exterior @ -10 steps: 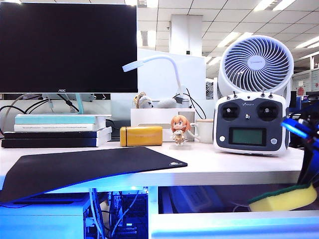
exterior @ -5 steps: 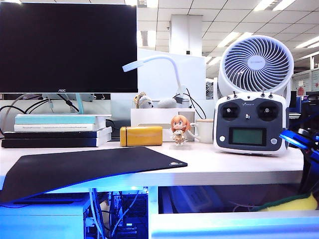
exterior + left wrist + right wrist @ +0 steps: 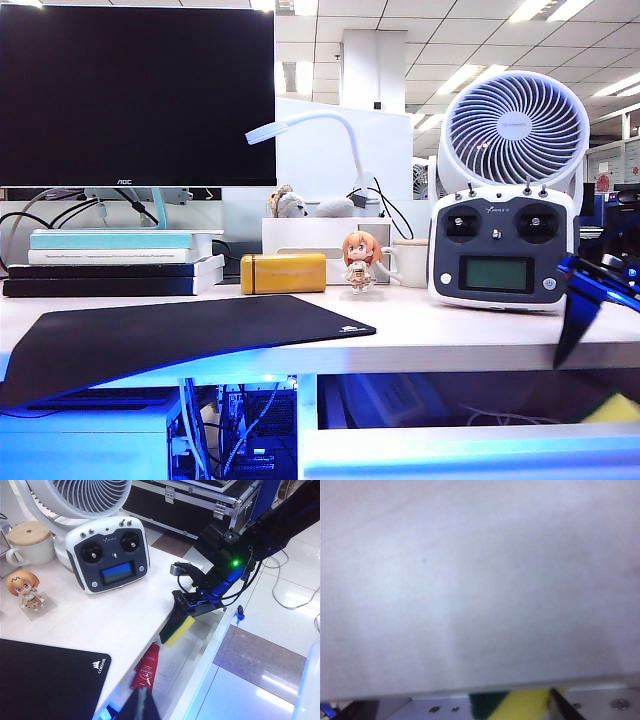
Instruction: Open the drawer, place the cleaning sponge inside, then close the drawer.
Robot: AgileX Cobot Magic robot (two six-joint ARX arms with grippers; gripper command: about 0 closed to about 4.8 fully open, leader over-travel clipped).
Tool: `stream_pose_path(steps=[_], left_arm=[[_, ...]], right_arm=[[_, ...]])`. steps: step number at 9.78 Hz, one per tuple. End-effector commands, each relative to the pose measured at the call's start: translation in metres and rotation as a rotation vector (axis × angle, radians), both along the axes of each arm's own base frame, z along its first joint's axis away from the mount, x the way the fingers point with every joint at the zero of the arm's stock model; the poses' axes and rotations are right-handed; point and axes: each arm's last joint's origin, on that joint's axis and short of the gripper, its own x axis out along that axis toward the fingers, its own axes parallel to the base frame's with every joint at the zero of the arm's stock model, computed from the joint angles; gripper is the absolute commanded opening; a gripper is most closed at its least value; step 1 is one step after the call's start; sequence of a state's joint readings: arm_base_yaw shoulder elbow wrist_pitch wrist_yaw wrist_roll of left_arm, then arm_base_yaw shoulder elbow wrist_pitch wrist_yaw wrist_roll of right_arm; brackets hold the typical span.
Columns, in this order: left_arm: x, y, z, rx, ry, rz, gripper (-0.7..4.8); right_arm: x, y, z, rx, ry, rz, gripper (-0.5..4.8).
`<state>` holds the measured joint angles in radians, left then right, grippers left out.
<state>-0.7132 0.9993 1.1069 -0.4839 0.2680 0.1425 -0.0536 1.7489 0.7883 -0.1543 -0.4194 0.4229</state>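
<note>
Fingers of the right gripper [image 3: 590,310] show as blue-lit prongs at the right edge of the exterior view, spread apart and holding nothing. A second ago they carried the yellow foam cleaning sponge with its dark green scouring layer [image 3: 615,408] higher, in front of the gap; now only a yellow corner of it peeks above the wide white drawer front [image 3: 470,452], well down inside the open drawer. On the white table [image 3: 430,335] the grey-and-white radio controller [image 3: 503,248] and the black mouse mat [image 3: 170,335] look unchanged.

From the left wrist view, the right gripper [image 3: 186,611] hangs over the pulled-out drawer [image 3: 207,652] with the sponge [image 3: 176,628] just below its fingers, apparently let go (whether it still brushes a finger I cannot tell). A dark tip at the bottom edge may be the left gripper [image 3: 140,707]; it is clenched.

From the right wrist view, the table's pale top fills nearly everything, with the sponge [image 3: 512,705] beside one dark finger [image 3: 562,707].

Placing looks done; closing the drawer remains.
</note>
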Motion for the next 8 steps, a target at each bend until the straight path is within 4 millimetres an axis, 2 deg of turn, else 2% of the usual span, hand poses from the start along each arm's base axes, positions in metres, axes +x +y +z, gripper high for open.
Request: stream_pose_path(steps=[1, 2, 3, 4, 5, 6, 7, 8], left_arm=[[-0.0004, 0.0001, 0.0024, -0.008, -0.013, -0.004, -0.05], [-0.0005, 0.0001, 0.0022, -0.007, -0.011, -0.004, -0.05], [-0.0005, 0.0001, 0.0022, -0.007, -0.011, -0.004, -0.05], [-0.0005, 0.0001, 0.0022, -0.007, -0.011, -0.004, -0.05], [-0.0005, 0.0001, 0.0022, -0.007, -0.011, -0.004, -0.05], [-0.0005, 0.0001, 0.0022, -0.007, -0.011, -0.004, -0.05], [-0.0005, 0.0001, 0.0022, -0.007, -0.011, -0.004, -0.05], [-0.0005, 0.0001, 0.0022, -0.007, -0.011, -0.004, -0.05]], right_arm=[[-0.0003, 0.0040, 0.0028, 0.102, -0.014, 0.063, 0.82], [-0.0049, 0.0040, 0.0006, 0.108, 0.044, 0.055, 4.44], [-0.0064, 0.0040, 0.0000, 0.109, 0.060, 0.055, 4.48], [-0.0067, 0.0045, 0.0001, 0.121, 0.057, 0.071, 1.81], [-0.0064, 0.0054, 0.0009, 0.143, 0.041, 0.103, -0.04], [-0.0071, 0.0064, 0.0014, 0.176, 0.043, 0.116, 0.02], [-0.0076, 0.0068, 0.0018, 0.207, 0.050, 0.120, 1.30], [-0.0093, 0.0075, 0.0017, 0.230, 0.068, 0.127, 1.81]])
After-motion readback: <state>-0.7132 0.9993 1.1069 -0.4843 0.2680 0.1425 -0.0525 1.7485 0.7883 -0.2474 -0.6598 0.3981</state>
